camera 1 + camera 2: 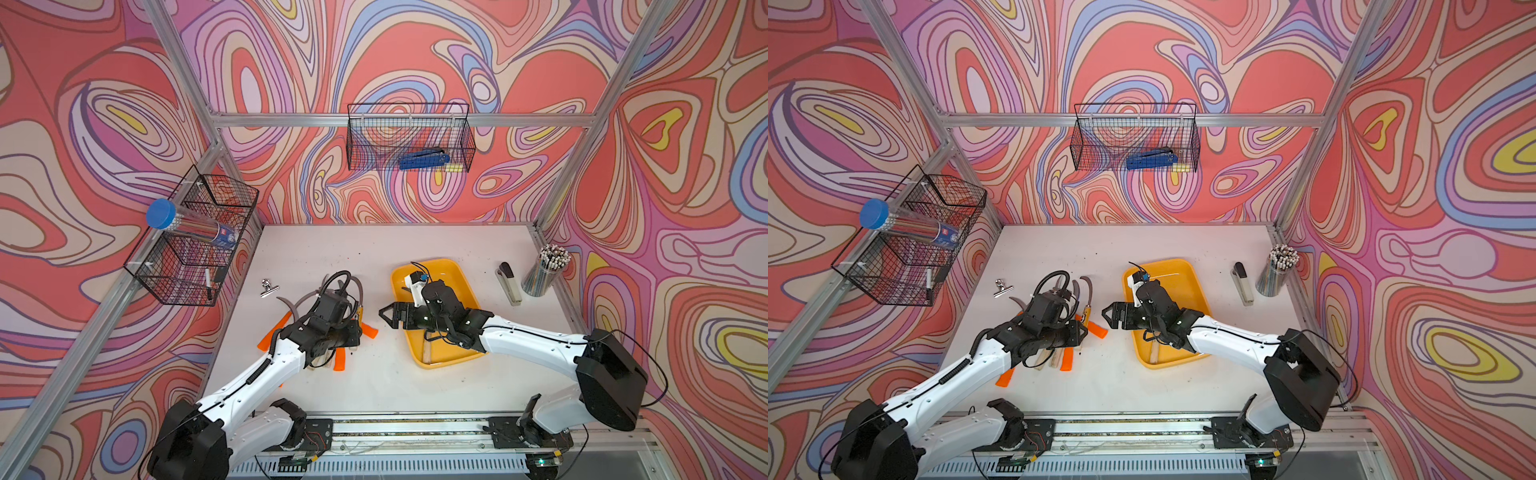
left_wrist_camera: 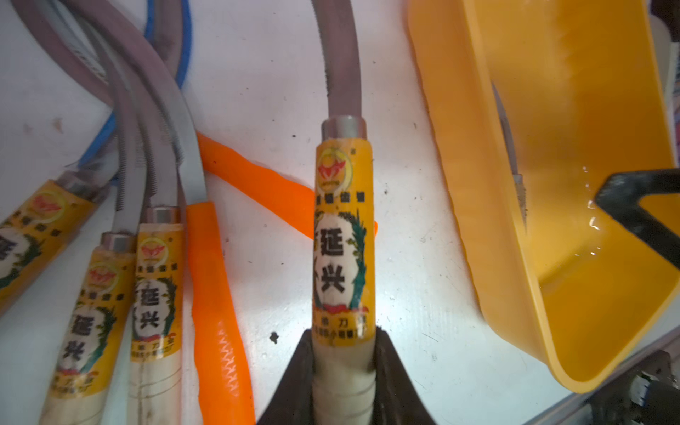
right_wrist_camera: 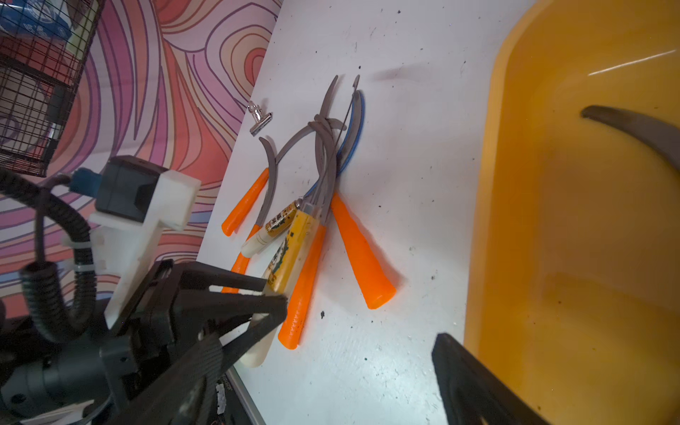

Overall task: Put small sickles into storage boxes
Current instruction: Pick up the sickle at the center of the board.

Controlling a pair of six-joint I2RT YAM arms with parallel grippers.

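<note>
Several small sickles (image 3: 312,220) lie in a heap on the white table, with curved grey blades and orange or labelled pale wood handles. My left gripper (image 2: 344,344) (image 1: 355,328) is shut on the wood handle of one labelled sickle (image 2: 342,239) at the side of the heap nearest the box. The yellow storage box (image 1: 453,282) (image 1: 1177,282) stands to the right and holds one sickle, its wood handle (image 1: 428,351) and blade (image 3: 640,128) showing. My right gripper (image 1: 384,318) (image 1: 1106,316) hangs open and empty over the box's left rim, facing the heap.
A grey-black stapler (image 1: 510,284) and a cup of pencils (image 1: 544,270) stand right of the box. A metal binder clip (image 1: 268,287) lies left of the heap. Black wire baskets hang on the left wall (image 1: 195,237) and the back wall (image 1: 409,137).
</note>
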